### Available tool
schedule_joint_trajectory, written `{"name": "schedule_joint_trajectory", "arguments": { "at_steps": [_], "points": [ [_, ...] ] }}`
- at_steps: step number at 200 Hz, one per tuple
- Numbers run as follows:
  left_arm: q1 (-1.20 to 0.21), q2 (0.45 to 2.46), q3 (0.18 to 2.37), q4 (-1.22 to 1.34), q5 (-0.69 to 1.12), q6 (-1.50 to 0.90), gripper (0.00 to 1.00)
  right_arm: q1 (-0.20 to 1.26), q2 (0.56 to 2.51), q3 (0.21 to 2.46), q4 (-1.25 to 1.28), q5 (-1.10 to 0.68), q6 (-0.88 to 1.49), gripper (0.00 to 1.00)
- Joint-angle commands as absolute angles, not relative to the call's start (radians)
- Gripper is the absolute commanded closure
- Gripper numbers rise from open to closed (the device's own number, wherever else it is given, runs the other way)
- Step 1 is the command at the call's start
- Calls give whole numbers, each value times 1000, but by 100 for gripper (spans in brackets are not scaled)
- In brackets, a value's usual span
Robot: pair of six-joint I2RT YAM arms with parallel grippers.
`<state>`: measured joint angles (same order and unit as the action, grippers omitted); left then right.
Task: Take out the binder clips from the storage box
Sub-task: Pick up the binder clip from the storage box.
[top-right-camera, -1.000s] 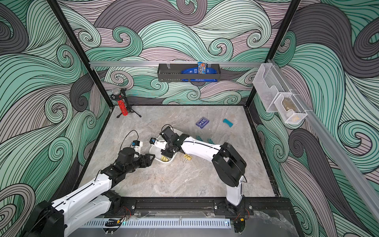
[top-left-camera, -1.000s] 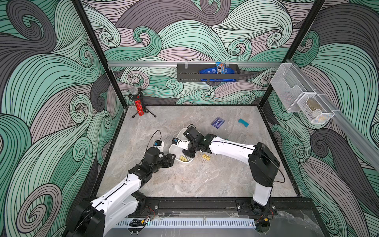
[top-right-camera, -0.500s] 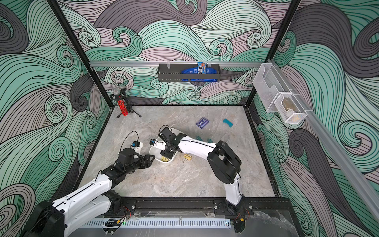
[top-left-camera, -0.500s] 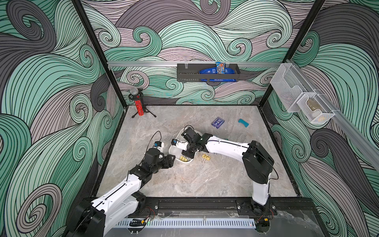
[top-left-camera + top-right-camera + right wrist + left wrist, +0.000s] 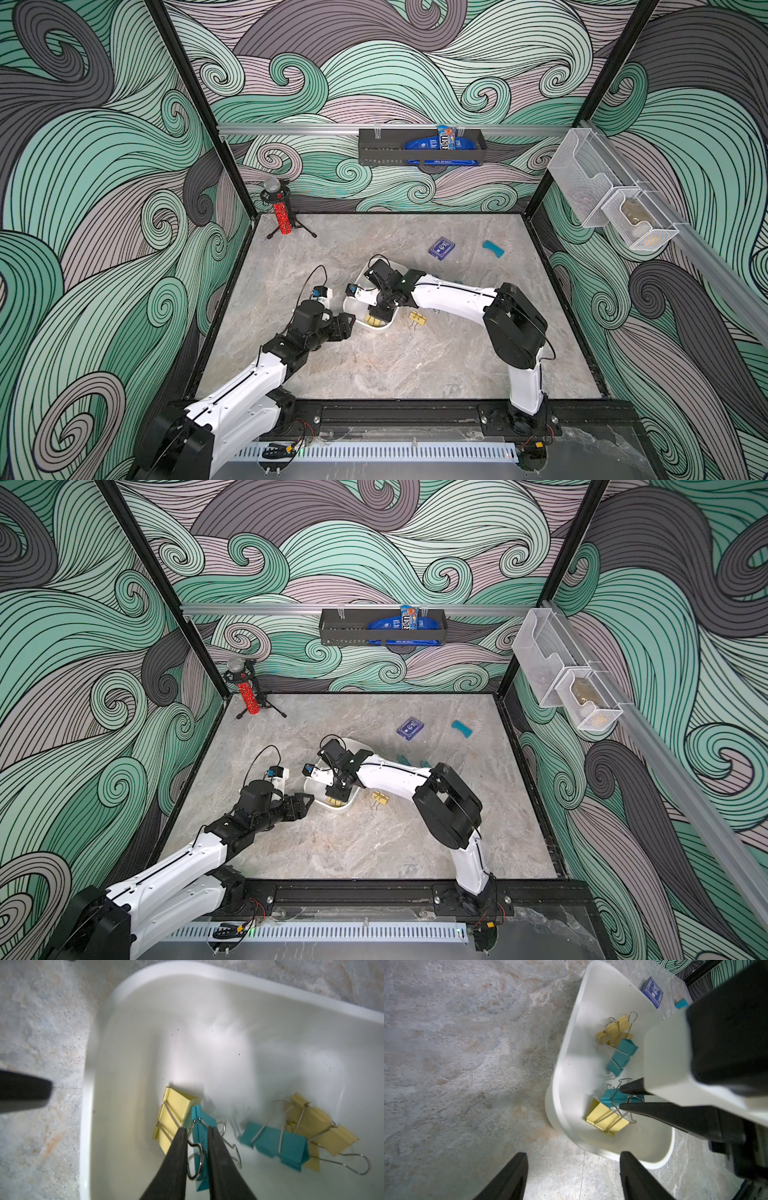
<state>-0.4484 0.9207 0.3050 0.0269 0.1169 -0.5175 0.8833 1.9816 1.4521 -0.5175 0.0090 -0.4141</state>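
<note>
right elbow (image 5: 515,328) swung inward | right hand (image 5: 196,1128) jaws narrowed around teal binder clip (image 5: 204,1115)

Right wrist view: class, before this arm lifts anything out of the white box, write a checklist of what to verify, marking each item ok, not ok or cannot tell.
1. Jaws of the right gripper straddle the teal folding binder clip with silver wire handles: ok.
2. Grip firmly closed on it: cannot tell.
3. Adjacent yellow binder clip clear of the fingers: cannot tell; it lies against the teal one.
4. The left gripper open, holding nothing, beside the shallow white plastic storage box: ok.
</note>
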Motion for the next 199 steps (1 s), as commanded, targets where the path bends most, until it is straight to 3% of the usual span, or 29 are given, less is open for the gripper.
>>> {"name": "schedule_joint_trajectory", "arguments": {
  "at_steps": [1,199],
  "points": [
    [-453,927,301,56,124,-522,27,883,1973,1459,-559,14,-424,83],
    [-453,908,305,43,123,-518,27,882,1922,1535,-557,-49,-404,99]
  ]
}}
